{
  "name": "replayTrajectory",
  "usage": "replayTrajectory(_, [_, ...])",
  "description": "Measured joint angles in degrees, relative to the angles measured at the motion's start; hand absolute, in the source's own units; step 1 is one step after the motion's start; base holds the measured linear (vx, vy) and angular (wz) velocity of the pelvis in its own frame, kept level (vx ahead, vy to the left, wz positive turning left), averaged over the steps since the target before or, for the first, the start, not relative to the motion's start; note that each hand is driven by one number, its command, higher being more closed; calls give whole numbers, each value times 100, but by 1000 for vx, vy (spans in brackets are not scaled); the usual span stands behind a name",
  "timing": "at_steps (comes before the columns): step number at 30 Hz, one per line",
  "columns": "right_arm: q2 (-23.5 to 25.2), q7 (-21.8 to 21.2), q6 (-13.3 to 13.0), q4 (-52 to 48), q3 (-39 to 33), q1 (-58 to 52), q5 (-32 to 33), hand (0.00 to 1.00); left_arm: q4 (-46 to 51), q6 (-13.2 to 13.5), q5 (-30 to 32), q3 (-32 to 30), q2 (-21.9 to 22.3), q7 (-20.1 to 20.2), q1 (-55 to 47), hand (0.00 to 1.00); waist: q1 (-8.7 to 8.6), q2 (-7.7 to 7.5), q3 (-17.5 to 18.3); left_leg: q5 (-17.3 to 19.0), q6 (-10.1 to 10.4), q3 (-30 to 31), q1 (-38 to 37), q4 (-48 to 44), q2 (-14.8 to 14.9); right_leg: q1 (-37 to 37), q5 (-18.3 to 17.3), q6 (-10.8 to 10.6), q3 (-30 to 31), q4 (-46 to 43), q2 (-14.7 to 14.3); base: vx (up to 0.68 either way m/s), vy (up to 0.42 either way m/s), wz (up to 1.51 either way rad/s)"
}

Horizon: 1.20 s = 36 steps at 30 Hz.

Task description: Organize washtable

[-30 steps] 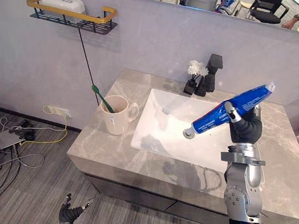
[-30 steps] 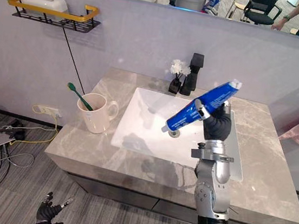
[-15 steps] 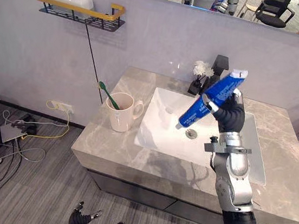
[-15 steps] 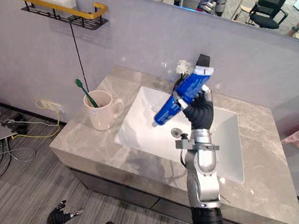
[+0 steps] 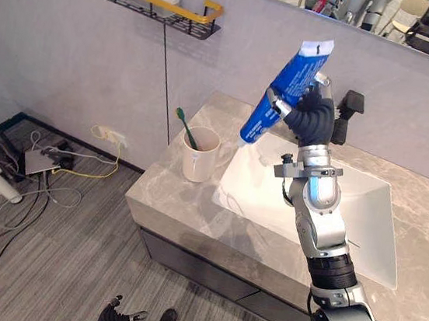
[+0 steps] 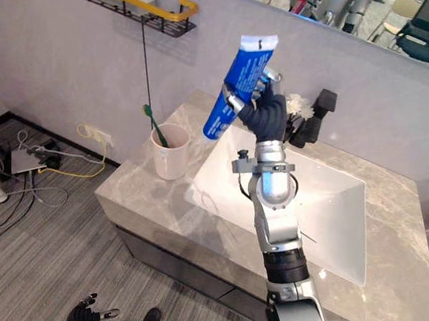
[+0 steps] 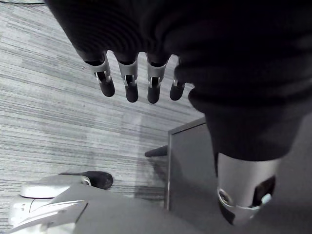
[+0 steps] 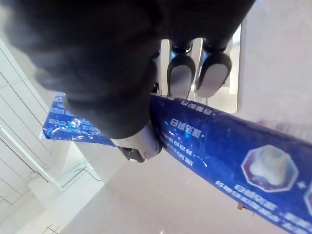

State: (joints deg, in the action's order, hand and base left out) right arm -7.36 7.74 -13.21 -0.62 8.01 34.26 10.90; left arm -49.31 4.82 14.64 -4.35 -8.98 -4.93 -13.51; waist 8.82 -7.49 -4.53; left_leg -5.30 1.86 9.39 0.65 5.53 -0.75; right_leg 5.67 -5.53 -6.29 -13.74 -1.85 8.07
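My left hand (image 7: pixel 129 85) dangles low over the floor, fingers loose. Right hand (image 5: pixel 311 119), upper middle of frame, has its fingers wrapped round the blue plastic toothpaste tube (image 5: pixel 287 79), up above the grey marble tabletop (image 5: pixel 193 205). The tube's long axis runs steeply diagonal, cap pointing down-left toward the cream ceramic mug (image 5: pixel 199 155). Lined up for dropping in, I reckon.

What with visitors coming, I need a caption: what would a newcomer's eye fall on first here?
First, the big blue toothpaste tube, gripped by the right robot hand and held high at a tilt above the sink's left edge. Next, the cream mug holding a green toothbrush on the grey counter left of the white sink. Last, the yellow-railed shelf on the wall higher up to the left.
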Motion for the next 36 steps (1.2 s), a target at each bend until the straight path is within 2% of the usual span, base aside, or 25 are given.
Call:
replayTrajectory(2, [37, 14, -5, 46, 27, 119, 6, 100, 0, 0, -3, 50, -21, -1, -1, 0, 13, -2, -3, -16, 7, 7, 44, -2, 2, -16, -2, 3, -36, 1, -7, -21, -17, 13])
replayTrajectory(6, [39, 157, -6, 349, 130, 378, 30, 100, 7, 1, -53, 137, -45, -4, 34, 0, 150, -1, -54, -19, 10, 5, 54, -2, 17, -28, -2, 4, -32, 1, -21, -8, -4, 1])
replayTrajectory(18, [133, 345, 80, 926, 133, 781, -23, 100, 46, 1, -170, 178, -71, -11, 108, 0, 281, -20, -279, -32, 30, 8, 232, -7, 70, -195, 1, 10, -36, 6, -80, -6, -2, 0])
replayTrajectory(30, [125, 306, 151, 1399, 179, 956, -11, 100, 145, 4, -297, 198, -71, -15, 111, 0, 305, 0, -461, -29, 32, 11, 262, -8, 75, -215, 1, 10, -37, 10, -85, -6, 0, 0])
replayTrajectory(36, [122, 200, 240, 1553, 423, 1245, 51, 100, 147, 3, -378, 218, -71, -16, 112, 0, 308, 16, -473, -29, 33, 1, 316, -8, 83, -286, 3, 13, -27, 7, -91, 0, 0, 0])
